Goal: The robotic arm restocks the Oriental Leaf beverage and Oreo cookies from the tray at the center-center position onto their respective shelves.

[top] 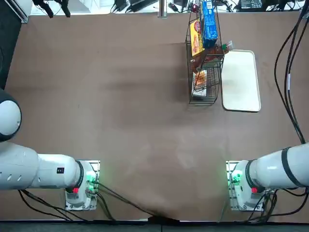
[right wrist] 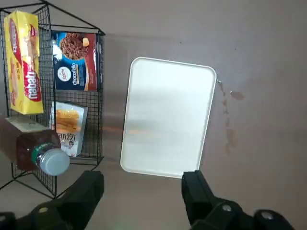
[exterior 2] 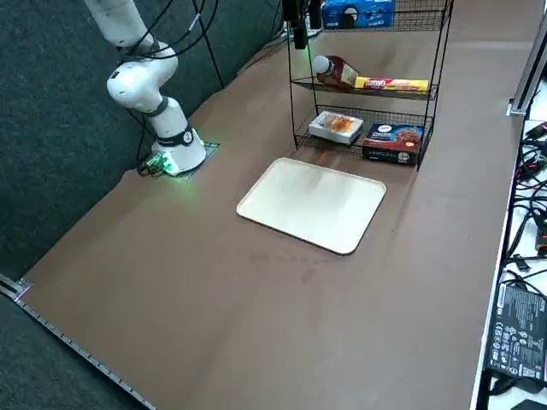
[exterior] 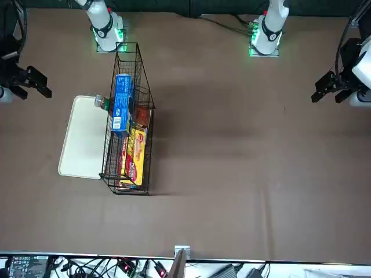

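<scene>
Clear plastic and smooth, the Oriental Leaf bottle [exterior 2: 340, 72] lies on the rack's [exterior 2: 369, 85] middle shelf, cap at its edge; grip mid-body, since it probably rolls. The light, stiff Oreo box [exterior 2: 359, 13] sits on top. Your right gripper [right wrist: 142, 192] hangs open above the empty tray [right wrist: 168, 115].

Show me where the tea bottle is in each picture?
Top view: the tea bottle lies in the wire rack, cap toward the white tray.
Front view: bottle, only its cap end shows.
Right side view: bottle on the middle shelf.
Right wrist view: bottle, cap nearest.
Shared landmark: the tray.
</scene>
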`<state>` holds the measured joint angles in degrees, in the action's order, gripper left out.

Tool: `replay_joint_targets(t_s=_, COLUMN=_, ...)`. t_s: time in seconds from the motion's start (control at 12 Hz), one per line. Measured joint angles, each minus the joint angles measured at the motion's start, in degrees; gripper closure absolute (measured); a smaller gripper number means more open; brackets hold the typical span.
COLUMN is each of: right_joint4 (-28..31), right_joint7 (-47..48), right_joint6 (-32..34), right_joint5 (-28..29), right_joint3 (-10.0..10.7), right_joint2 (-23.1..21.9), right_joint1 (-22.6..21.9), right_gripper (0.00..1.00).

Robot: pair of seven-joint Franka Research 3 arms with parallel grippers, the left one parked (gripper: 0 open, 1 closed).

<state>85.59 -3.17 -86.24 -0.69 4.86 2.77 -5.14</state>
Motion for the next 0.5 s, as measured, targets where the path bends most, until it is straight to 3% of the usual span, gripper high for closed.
replay_joint_targets(t_s=0.5, right_joint4=5.2, right_joint7=0.1, right_joint6=0.0, right_joint5=-0.2, right_joint3=-0.9, right_joint2=-4.3, right_joint1=0.5, right_gripper=0.0)
